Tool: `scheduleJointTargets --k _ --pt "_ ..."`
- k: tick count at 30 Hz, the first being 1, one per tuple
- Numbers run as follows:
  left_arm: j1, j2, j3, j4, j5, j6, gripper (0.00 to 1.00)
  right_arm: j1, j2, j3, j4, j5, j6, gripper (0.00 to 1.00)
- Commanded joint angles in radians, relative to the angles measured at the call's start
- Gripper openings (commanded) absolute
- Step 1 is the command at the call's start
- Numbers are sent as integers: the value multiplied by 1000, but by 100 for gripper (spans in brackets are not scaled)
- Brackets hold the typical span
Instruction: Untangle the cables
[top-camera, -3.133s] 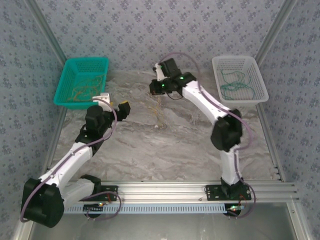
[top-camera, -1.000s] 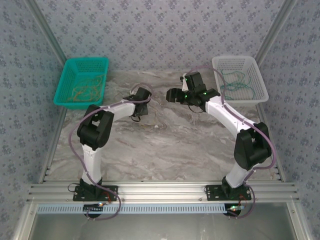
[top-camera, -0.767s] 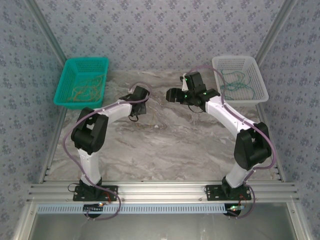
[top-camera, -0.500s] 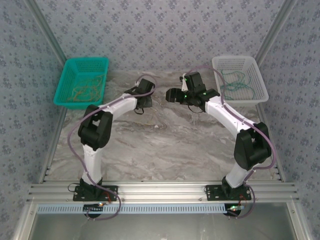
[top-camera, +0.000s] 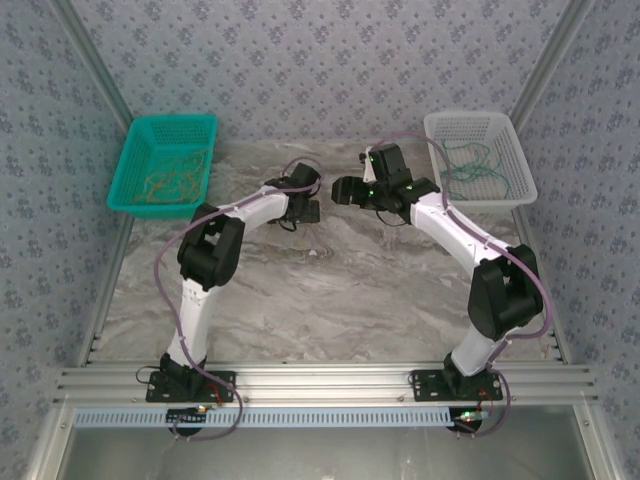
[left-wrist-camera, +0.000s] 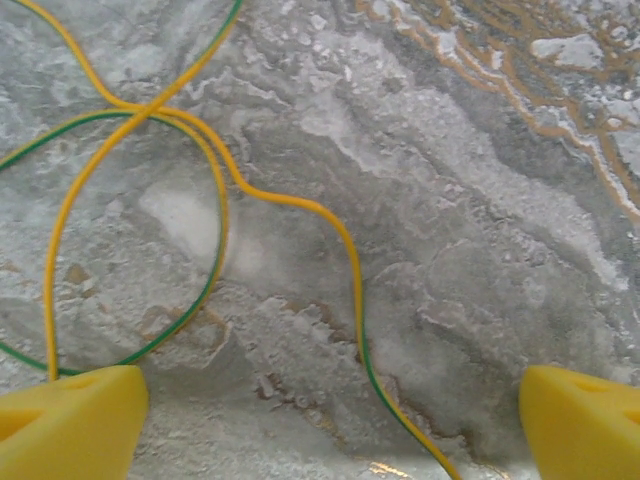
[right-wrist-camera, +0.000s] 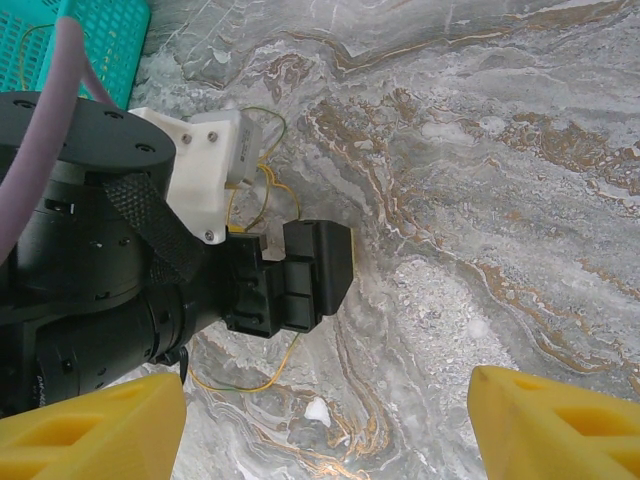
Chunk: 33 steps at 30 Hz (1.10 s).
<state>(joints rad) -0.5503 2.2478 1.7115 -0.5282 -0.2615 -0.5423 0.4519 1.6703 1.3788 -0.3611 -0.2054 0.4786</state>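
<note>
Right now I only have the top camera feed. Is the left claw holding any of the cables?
Observer: No. On the left wrist camera the left claw is open, and the cables lie loose on the table beneath it.
Operator: Are they tangled there?
Observer: Yes, yellow and green ones cross at the upper left of that view and loop out below the crossing.
Operator: And the right claw?
Observer: On the right wrist camera the right claw is open, with nothing between its fingers.
</note>
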Motion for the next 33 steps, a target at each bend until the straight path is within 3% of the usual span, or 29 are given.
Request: scheduleJointTargets --k 1,3,12,19,20,22,24,27,31,33 --pt "27 52 -48 -60 -57 -16 85 -6 -39 -18 9 -6 -7 77" --pt "37 65 -57 -55 -43 -21 65 -7 -42 -24 14 -12 -1 77" --pt "53 2 -161 51 -43 -13 0 -6 -42 -28 14 -12 2 77" --pt "48 -194 -242 131 -56 64 0 -5 -26 -27 23 -18 8 77" --pt "49 -208 -239 126 -59 71 3 -6 -24 -25 24 -20 9 77" --pt "50 -234 -232 112 -82 83 41 -7 -22 -26 25 -22 11 77" --pt "61 -241 -224 96 -91 87 58 -6 -22 -25 26 -21 9 77" --pt "92 -240 -206 67 -79 85 64 -6 -25 -26 21 -18 9 77" --pt "125 -219 -175 47 -116 90 89 -6 -25 -29 20 -17 7 77" --pt "153 -164 -124 15 -99 86 90 -6 -24 -30 23 -18 8 77"
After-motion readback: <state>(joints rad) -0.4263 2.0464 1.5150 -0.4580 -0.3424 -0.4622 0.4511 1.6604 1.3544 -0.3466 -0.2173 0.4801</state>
